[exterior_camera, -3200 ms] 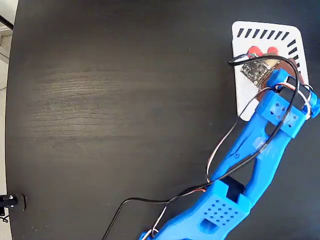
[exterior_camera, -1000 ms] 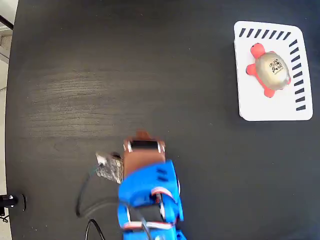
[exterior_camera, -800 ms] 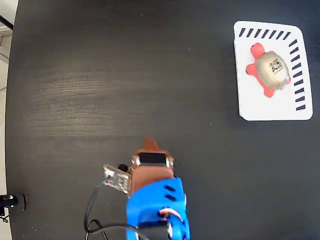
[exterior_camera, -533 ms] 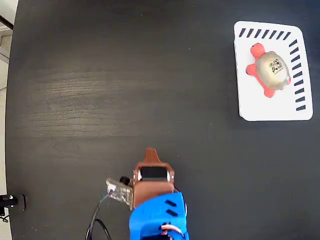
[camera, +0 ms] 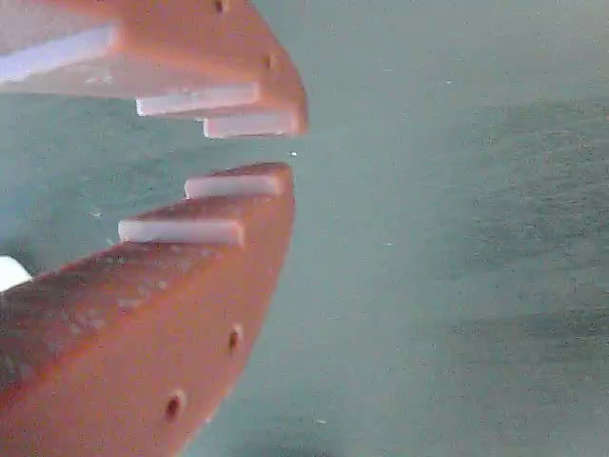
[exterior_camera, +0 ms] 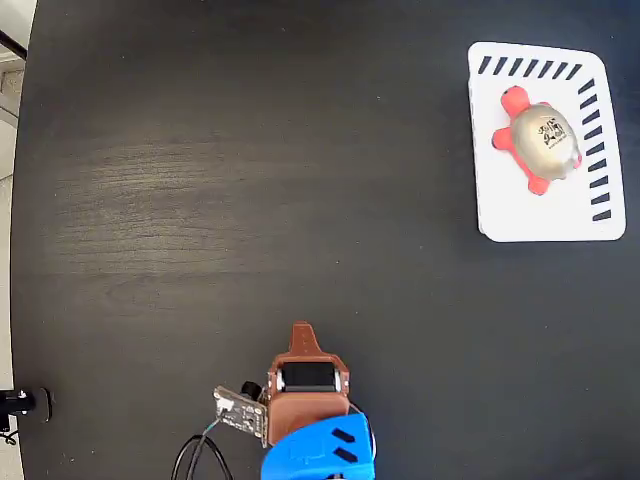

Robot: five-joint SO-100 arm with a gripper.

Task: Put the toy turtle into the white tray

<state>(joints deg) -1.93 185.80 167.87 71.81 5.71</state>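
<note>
Withdrawn end effector (exterior_camera: 302,331); toy turtle (exterior_camera: 538,138) lies diagonally, head upper-left.

A dark wood-grain surface (exterior_camera: 250,180) fills the fixed view. A strip of pale floor (exterior_camera: 12,110) shows beyond its left edge. In the wrist view the surface appears greenish-grey.

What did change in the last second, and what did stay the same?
The arm with its gripper drew back toward the bottom edge of the fixed view, away from the white tray. It holds nothing. The toy turtle stayed lying in the tray, unmoved.
</note>
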